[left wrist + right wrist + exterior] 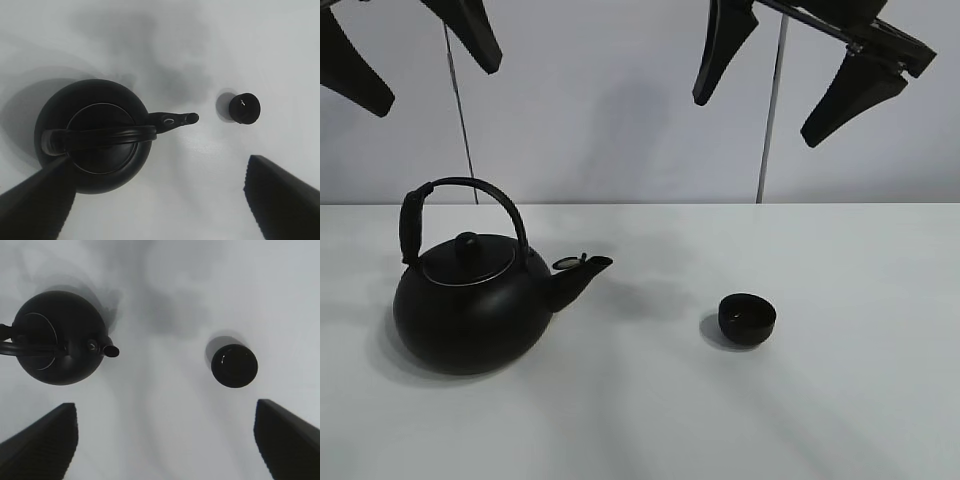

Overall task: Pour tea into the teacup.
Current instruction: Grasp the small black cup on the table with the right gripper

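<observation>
A big round black kettle (pixel 470 305) with an arched handle stands on the white table at the left, its spout pointing right toward the teacup. The tiny black teacup (pixel 747 319) stands upright right of the middle. Both also show in the left wrist view, kettle (pixel 95 135) and teacup (pixel 244 108), and in the right wrist view, kettle (pixel 57 337) and teacup (pixel 234 366). My left gripper (pixel 415 50) hangs open and empty high above the kettle. My right gripper (pixel 790 75) hangs open and empty high above the teacup.
The white table (pixel 860 400) runs back to a pale wall. Two thin vertical poles (pixel 770 110) stand behind the table.
</observation>
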Controlling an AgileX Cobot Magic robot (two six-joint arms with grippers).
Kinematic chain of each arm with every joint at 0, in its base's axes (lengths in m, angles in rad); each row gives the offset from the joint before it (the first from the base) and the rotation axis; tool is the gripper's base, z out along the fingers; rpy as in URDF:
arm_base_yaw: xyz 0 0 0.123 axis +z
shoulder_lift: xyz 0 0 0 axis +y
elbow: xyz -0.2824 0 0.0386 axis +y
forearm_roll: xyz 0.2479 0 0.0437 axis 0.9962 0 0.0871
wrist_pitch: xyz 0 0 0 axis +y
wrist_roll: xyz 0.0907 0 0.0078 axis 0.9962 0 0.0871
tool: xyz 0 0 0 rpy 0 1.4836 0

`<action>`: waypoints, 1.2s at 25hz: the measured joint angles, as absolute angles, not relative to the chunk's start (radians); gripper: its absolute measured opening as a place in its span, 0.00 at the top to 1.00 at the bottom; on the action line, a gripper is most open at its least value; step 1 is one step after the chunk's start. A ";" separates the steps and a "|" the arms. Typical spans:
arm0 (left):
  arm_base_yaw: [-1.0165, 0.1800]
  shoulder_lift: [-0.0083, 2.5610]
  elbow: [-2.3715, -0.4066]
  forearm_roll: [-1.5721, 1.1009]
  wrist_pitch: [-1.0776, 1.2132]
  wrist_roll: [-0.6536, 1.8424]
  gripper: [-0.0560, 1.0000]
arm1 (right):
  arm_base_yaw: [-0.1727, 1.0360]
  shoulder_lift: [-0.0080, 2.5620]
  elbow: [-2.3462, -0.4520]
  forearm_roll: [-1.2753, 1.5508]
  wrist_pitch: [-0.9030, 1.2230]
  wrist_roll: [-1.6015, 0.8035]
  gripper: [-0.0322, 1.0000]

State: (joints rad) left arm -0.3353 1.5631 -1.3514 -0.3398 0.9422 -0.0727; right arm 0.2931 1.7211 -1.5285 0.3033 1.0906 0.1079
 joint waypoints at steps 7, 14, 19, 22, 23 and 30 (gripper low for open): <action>-0.335 1.563 -1.351 -0.340 0.942 -0.073 0.32 | 0.293 1.721 -1.528 0.302 1.106 0.042 0.33; -0.335 1.563 -1.351 -0.340 0.942 -0.073 0.32 | 0.350 1.737 -1.485 0.096 1.092 -0.111 0.35; -0.335 1.563 -1.351 -0.340 0.942 -0.073 0.32 | 0.444 1.762 -1.293 -0.022 0.943 -0.184 0.35; -0.335 1.563 -1.351 -0.340 0.942 -0.073 0.32 | 0.470 1.771 -1.176 -0.074 0.786 -0.158 0.36; -0.335 1.563 -1.351 -0.340 0.942 -0.073 0.32 | 0.472 1.778 -1.150 -0.087 0.741 -0.141 0.37; -0.335 1.563 -1.351 -0.340 0.942 -0.073 0.32 | 0.470 1.839 -1.125 -0.186 0.626 -0.027 0.37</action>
